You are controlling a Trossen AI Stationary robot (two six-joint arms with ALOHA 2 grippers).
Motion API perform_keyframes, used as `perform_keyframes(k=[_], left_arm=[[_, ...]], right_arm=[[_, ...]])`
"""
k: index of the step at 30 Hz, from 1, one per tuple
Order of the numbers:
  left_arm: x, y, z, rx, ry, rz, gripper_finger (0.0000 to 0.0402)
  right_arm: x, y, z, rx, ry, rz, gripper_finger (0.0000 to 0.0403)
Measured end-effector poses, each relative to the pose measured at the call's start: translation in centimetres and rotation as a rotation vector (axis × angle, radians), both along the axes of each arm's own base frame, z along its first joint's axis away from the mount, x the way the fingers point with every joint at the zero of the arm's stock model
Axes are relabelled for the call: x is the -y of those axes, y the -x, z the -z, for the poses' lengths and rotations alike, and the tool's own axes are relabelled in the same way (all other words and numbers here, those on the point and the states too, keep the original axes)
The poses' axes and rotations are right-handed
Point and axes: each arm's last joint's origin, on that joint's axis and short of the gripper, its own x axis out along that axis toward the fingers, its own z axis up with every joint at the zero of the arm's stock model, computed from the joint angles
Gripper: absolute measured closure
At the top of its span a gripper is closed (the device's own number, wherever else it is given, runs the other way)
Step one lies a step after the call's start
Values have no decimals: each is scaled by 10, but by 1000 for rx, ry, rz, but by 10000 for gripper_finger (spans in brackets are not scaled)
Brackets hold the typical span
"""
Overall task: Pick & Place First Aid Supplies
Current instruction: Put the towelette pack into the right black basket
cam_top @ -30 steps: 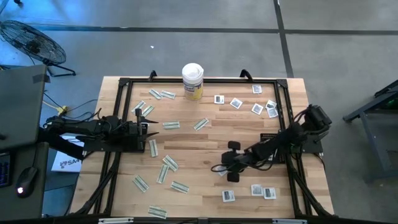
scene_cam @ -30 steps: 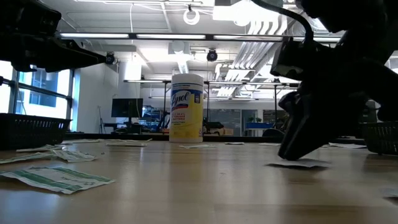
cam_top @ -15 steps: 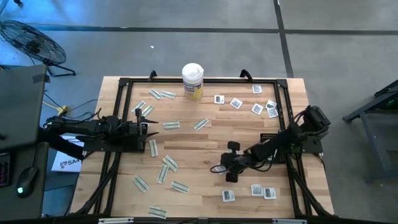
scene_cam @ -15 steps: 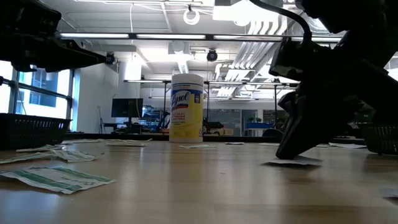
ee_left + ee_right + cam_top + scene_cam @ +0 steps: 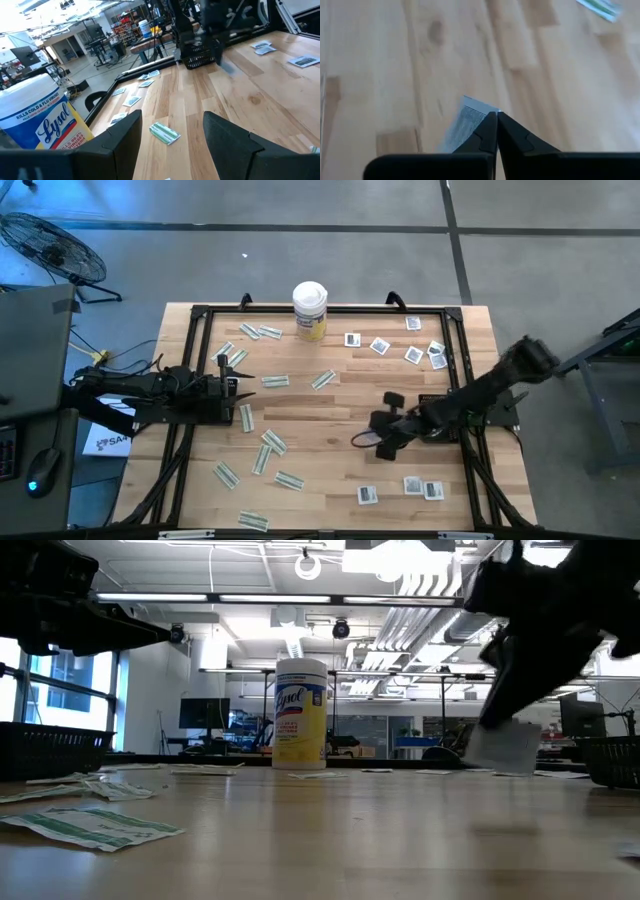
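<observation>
The right end effector (image 5: 372, 442) hangs over the wooden surface (image 5: 340, 405) at about three to four o'clock from its centre. Its two dark fingers (image 5: 490, 134) are pressed together on the edge of a small flat packet (image 5: 462, 125). In the low view that packet (image 5: 503, 747) hangs clear of the surface, face roughly upright and one edge pointing down, which suggests a pinch taken at the top edge so the thin thing dangles rather than lies flat. It looks near-square, so I cannot name a long axis.

The other white square packets lie in two groups: one cluster (image 5: 412, 352) at about two o'clock near the far rail, and a few (image 5: 423, 488) at five o'clock near the front edge. The held one probably belongs with these, judging by their sorted look.

The pale green-white strips (image 5: 264, 452) are scattered over the left half, from about seven round to nearly twelve o'clock, their long axes running every which way, so they seem not yet gathered. One strip (image 5: 164, 133) lies flat just ahead of the left end effector (image 5: 170, 131), its long axis slanted across the boards.

The left end effector waits at nine o'clock, fingers spread and holding nothing. The Lysol canister (image 5: 310, 310) stands upright at twelve o'clock.
</observation>
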Motion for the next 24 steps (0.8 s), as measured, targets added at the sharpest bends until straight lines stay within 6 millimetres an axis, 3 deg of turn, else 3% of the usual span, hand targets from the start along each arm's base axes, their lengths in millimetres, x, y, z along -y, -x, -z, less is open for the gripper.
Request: perform_keyframes(k=[8,15,18,24], left_arm=[[0,0,0,0,0,0,195],[0,0,0,0,0,0,195],[0,0,0,0,0,0,195],[0,0,0,0,0,0,195]], right_arm=[[35,65,-50,-109,-76,154,401],[65,117,-64,-303,-206,437,402],[67,122,-62,-369,-225,487,402],[63,111,-52,-450,-166,504,401]])
